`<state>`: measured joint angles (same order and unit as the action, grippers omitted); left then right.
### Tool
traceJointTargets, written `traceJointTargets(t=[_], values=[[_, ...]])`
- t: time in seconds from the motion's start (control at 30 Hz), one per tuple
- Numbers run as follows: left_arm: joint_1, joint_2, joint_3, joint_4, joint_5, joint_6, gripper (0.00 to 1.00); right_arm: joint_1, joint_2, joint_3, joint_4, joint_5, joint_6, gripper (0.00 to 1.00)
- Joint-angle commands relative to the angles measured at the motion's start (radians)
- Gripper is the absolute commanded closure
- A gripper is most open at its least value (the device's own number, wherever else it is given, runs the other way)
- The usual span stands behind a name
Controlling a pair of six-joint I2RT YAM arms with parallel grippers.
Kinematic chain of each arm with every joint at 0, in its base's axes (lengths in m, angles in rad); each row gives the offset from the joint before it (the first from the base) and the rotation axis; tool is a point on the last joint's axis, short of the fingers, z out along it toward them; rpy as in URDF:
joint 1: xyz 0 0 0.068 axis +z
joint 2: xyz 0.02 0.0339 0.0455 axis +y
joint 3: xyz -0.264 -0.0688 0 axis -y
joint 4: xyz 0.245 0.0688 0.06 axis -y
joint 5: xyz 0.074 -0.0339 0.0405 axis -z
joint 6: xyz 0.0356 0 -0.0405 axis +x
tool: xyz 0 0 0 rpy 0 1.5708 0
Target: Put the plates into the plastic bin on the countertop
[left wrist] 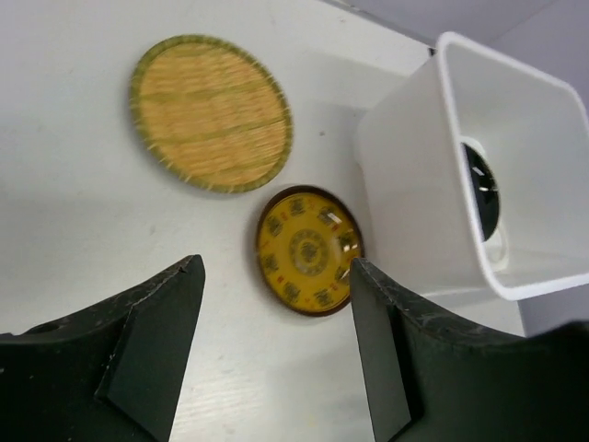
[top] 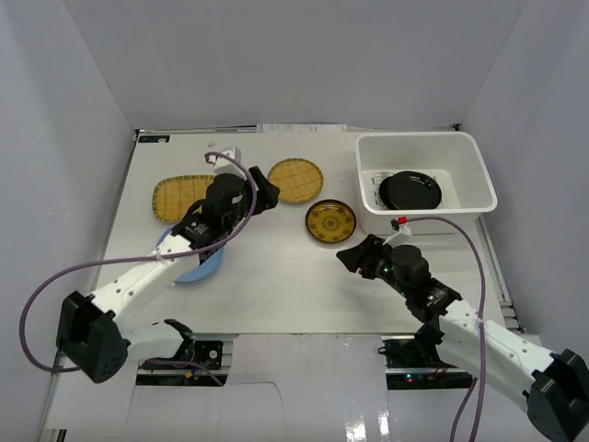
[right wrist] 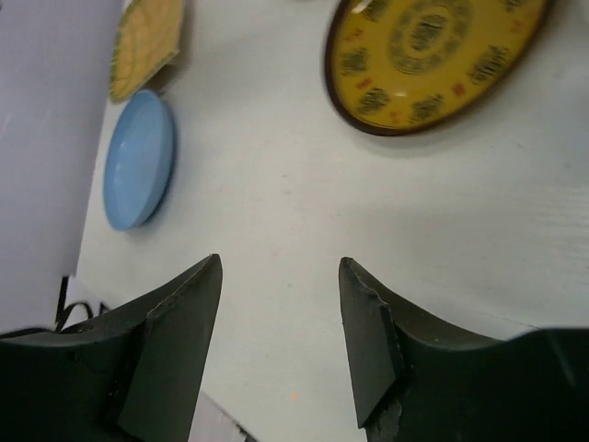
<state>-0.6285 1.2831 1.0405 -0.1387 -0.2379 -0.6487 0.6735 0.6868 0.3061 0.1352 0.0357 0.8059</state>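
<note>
Left hand [left wrist: 274,276] is spread wide with nothing between its fingers, hovering above the table [top: 276,295] left of centre in the top view. Straight past its fingertips in the left wrist view lies the gold-patterned brown plate [top: 330,222], flat on the table. The round woven bamboo plate [top: 295,180] sits just up and left of that one, apart from it. Over on the far left of the top view is the squarish woven bamboo plate [top: 179,196]. Below it the light blue plate [top: 198,267] is half hidden under the left arm. Right hand [right wrist: 281,276] is open too and holds nothing; it hangs just below the gold-patterned plate in the top view, pointed toward it. Upper right stands the plastic bin [top: 479,175], close beside the gold-patterned plate, and two black plates lie inside, one overlapping the other.
</note>
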Motion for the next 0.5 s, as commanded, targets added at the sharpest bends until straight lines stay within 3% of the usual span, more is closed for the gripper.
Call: traceJointTargets(t=[0.0, 0.17, 0.23, 0.47], values=[[0.019, -0.123, -0.189, -0.062, -0.044, -0.08, 0.26, 0.041, 0.072, -0.097, 0.219, 0.288, 0.171, 0.39], [0.026, -0.379, -0.399, -0.179, -0.124, -0.196, 0.25, 0.051, 0.244, -0.151, 0.404, 0.421, 0.303, 0.38], [0.029, -0.413, -0.433, -0.173, -0.138, -0.222, 0.24, 0.052, 0.301, -0.138, 0.426, 0.449, 0.328, 0.38], [0.032, -0.228, -0.407, -0.065, -0.069, -0.253, 0.23, 0.051, 0.545, -0.082, 0.567, 0.498, 0.415, 0.38]])
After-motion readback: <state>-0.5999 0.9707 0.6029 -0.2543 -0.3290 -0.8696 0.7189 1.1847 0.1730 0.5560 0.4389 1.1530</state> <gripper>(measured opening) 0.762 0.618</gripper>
